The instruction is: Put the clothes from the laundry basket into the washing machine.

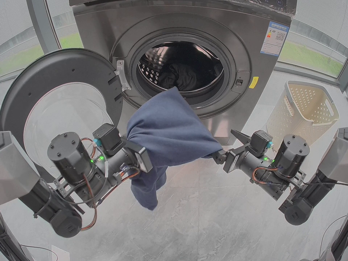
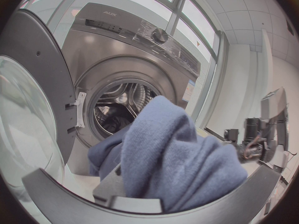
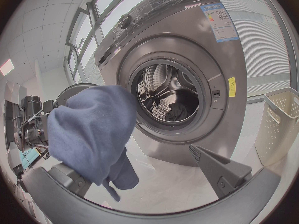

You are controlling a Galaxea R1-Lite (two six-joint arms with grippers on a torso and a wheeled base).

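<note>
Head view, right tool (image 1: 224, 145) spread wide, touching garment (image 1: 170, 131)

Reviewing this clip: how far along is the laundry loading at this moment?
Done: a dark garment already lies inside the washing machine, its door open. In hand: a blue garment hangs between the left pincer and right pincer, just before the opening, not yet inside. Left: pushing it in; the laundry basket shows no clothes in its visible part.
</note>
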